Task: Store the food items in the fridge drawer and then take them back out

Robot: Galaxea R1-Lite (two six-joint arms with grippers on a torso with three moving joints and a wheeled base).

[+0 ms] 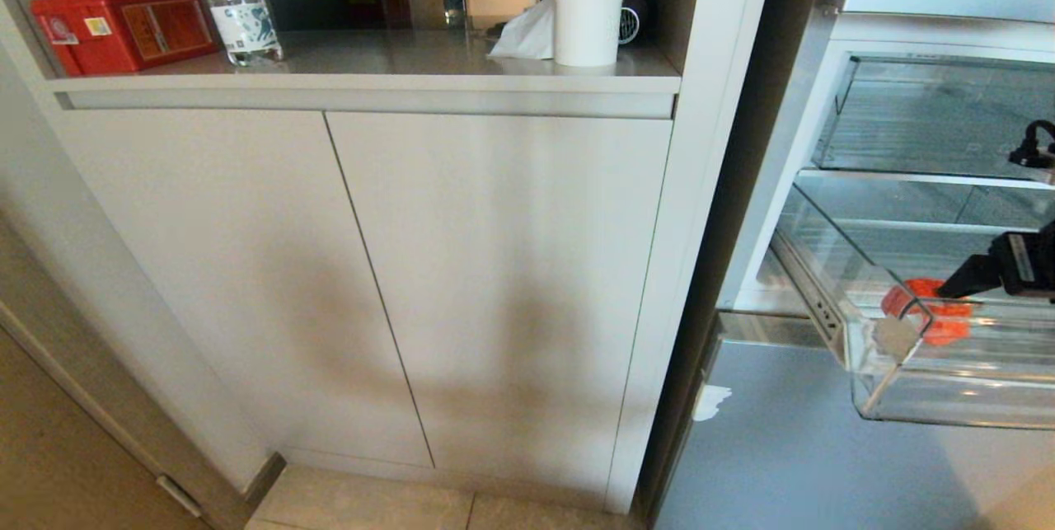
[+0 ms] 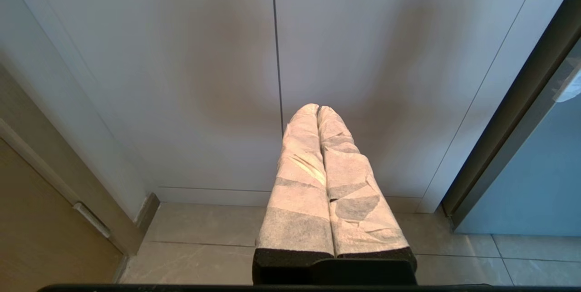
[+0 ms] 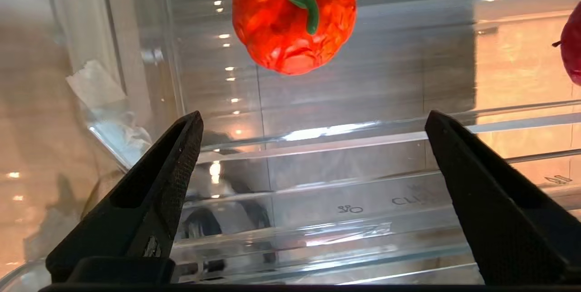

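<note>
Red and glossy, the pepper-like fruit (image 3: 294, 17) lay on the floor of the clear fridge drawer (image 1: 948, 398), which stood pulled out at the lower right of the head frame; in the right wrist frame it sat at upper centre, its green stem (image 3: 305, 5) facing the camera. A second, darker red fruit (image 3: 573, 47) showed only in part at that frame's right edge. The right gripper (image 3: 313, 121) hung over the drawer with its jaws spread as wide as they go and nothing between them. The left gripper (image 2: 317, 109), its padded fingers pressed together and empty, pointed at the pale cabinet doors (image 1: 371, 283). By its crinkled sheen the pepper looked like a light, hollow plastic model, slick and prone to roll; closing across its broad middle rather than the stem would probably hold best.
</note>
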